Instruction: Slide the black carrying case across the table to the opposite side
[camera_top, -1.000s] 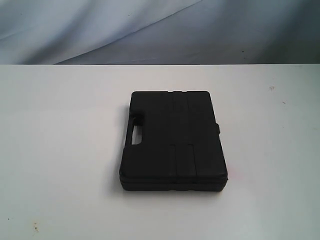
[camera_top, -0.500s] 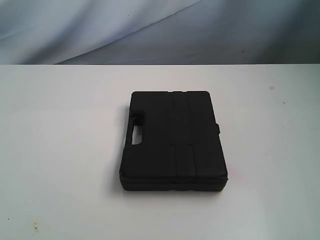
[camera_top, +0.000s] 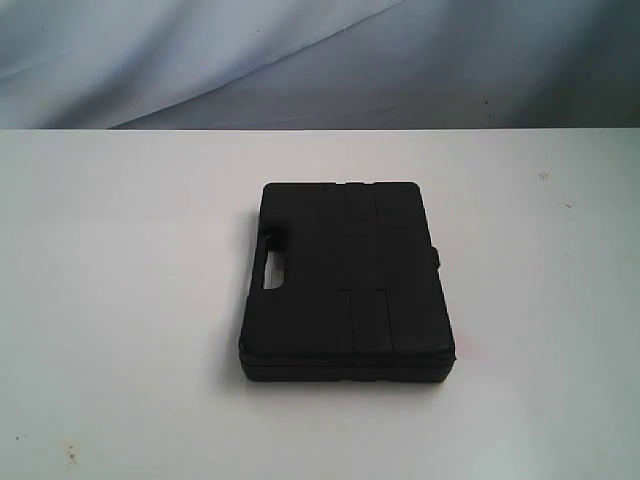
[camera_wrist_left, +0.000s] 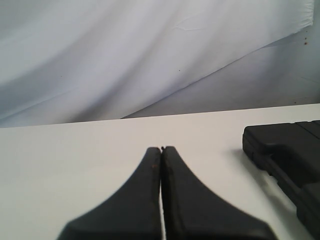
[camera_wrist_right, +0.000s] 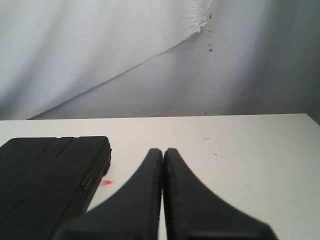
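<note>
We found the case (camera_top: 347, 282) lying flat and closed near the middle of the table (camera_top: 120, 300), its lid up. In the exterior view its handle (camera_top: 270, 268) faced that view's left, and a small latch (camera_top: 437, 257) stuck out on the opposite edge. The case rested wholly on the white top, well clear of the far edge, behind which a pale cloth (camera_top: 300, 60) hung in folds.

We saw the left gripper (camera_wrist_left: 161, 149) clenched, its two black fingers pressed together along their length with nothing between them. Its tips were well above bare table, and a corner of the case lay off to one side, apart from them.

We saw the right gripper (camera_wrist_right: 163, 150) clenched in the same way, fingers meeting at the tips and empty. The case lay near it, with a strip of white top between the two. In that strip, just beside the edge of the case, we noted a small red smear (camera_wrist_right: 105, 183). A few dark specks (camera_wrist_right: 206, 138) dotted the table farther out.
</note>
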